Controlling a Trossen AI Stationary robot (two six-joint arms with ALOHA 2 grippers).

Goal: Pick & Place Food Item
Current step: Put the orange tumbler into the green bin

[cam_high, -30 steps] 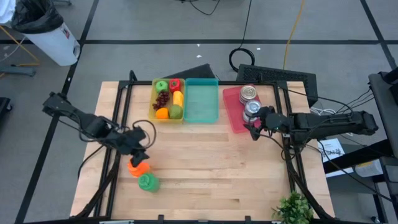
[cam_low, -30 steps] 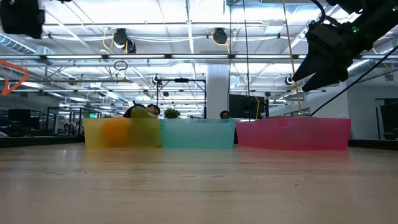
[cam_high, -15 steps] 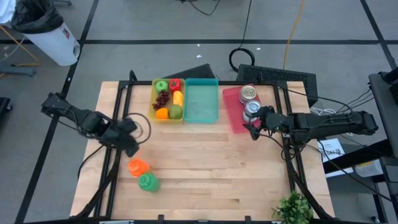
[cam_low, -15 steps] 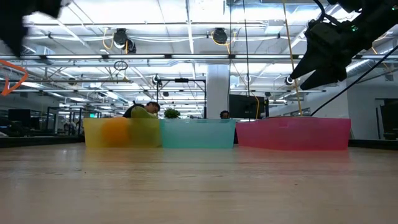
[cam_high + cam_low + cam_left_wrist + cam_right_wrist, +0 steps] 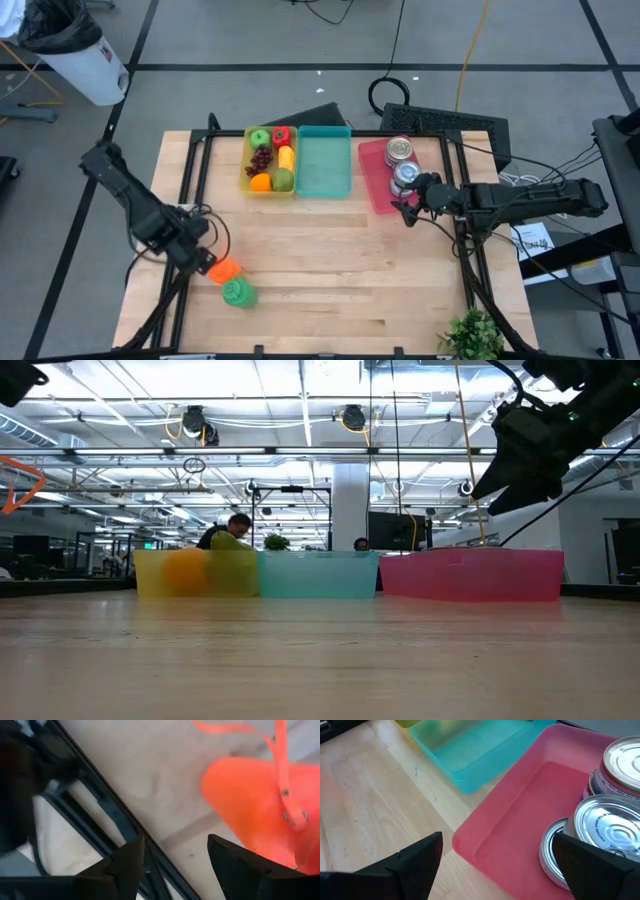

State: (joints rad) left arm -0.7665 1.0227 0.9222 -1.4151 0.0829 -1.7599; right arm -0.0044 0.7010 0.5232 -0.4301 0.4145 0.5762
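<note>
Approaching: left pincer [image 5: 203, 262], jaws partly parted and holding nothing, sits just beside the orange food item [image 5: 224, 270], with the green food item [image 5: 239, 292] just beyond. Advice: centre the jaws over the orange piece, descend squarely, close gently. Right pincer [image 5: 408, 207] waits wide open beside the pink tray [image 5: 372, 190].

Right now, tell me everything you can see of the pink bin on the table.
The pink bin is a translucent, plastic-looking rectangular tray with low walls, sitting flat at the table's far edge, right beside the teal bin. Its right side holds silver cans, upright, lids showing concentric rings; the left side is bare. The right gripper hovers open over its near corner, touching nothing that I can see.
</note>
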